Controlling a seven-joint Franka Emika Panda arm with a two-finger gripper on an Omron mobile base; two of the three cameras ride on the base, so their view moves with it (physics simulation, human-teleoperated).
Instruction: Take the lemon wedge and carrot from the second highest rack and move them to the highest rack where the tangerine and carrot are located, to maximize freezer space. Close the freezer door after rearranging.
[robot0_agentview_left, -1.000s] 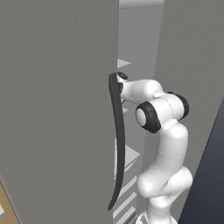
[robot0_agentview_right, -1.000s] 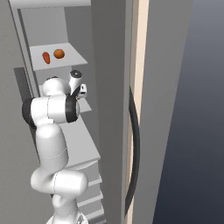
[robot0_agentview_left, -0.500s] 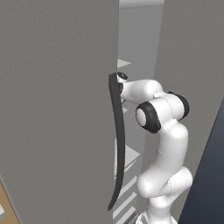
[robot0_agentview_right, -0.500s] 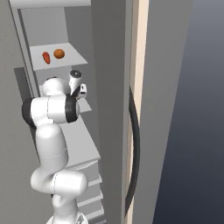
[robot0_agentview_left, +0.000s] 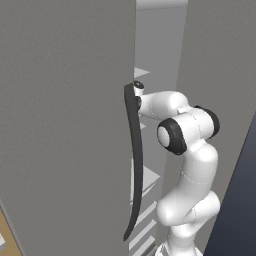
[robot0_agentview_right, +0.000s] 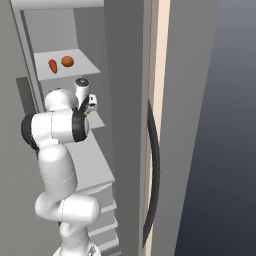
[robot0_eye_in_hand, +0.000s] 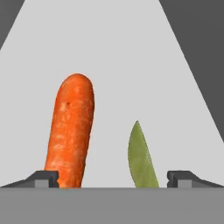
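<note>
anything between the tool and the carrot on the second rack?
Nothing visible. In the hand view the tool is open, and the carrot lies on the rack just ahead by one finger, with the green wedge beside it between the fingers.

You'll find nothing to read here: no text, label, brand, number or sign shows on any surface in the three views.
</note>
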